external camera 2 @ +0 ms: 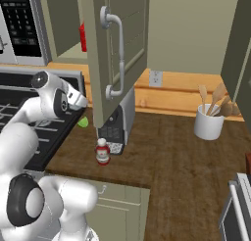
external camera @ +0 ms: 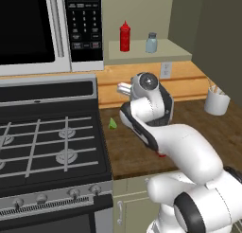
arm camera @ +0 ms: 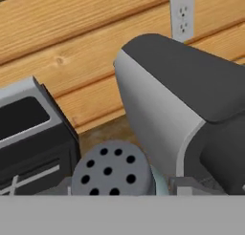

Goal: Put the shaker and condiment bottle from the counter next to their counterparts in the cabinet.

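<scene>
Close under the hand: shaker [arm camera: 111, 170], grey holed cap up, between the gripper [arm camera: 115, 191] fingers; whether clamped, cannot tell.
Counter front: condiment bottle [external camera 2: 102, 152] upright beside a dark appliance [external camera 2: 117, 127].
Cabinet [external camera: 146, 51] shelf, far: red squeeze bottle [external camera: 125, 36] and twin shaker [external camera: 151, 43], apart.

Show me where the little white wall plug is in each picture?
Left base view: the outlet is right of centre, just under the cabinet.
Right base view: it is near the middle, right of the cabinet's open door.
Hand view: it is at the top, right of centre.
Shared landmark: the wooden wall panel around it.
</scene>
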Robot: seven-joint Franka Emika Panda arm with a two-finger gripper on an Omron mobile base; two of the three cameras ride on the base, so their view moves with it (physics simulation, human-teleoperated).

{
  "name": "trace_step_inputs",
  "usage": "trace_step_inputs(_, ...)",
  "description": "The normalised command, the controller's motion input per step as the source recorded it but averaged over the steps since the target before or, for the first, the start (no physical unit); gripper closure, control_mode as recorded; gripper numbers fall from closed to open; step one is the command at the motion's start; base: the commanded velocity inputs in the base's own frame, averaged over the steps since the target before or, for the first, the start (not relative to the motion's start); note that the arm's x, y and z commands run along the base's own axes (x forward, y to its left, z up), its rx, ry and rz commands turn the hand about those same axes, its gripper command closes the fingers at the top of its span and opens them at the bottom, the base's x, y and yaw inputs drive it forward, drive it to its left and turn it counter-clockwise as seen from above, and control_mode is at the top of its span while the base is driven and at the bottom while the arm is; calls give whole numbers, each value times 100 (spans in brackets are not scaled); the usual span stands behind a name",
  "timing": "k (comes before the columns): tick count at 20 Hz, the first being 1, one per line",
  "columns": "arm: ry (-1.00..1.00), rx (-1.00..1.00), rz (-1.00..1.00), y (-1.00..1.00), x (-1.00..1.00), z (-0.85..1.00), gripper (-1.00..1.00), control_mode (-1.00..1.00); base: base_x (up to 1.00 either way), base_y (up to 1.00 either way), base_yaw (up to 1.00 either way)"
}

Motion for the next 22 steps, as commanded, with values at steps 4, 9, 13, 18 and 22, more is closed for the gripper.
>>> trace_step_inputs(4, -9, -1, 0, 0, -31, 50, 100, -100, 0, 0, 0)
trace_step_inputs(9, -4, 0, 0, 0, -23, 67, 100, -100, 0, 0, 0)
trace_step_inputs(13, -5, 0, 0, -6, -15, 69, 100, -100, 0, 0, 0)
trace_step_inputs(18, -6, 0, 0, -9, -11, 58, 100, -100, 0, 0, 0)
trace_step_inputs(22, -9, 0, 0, -11, -17, 45, 100, -100, 0, 0, 0)
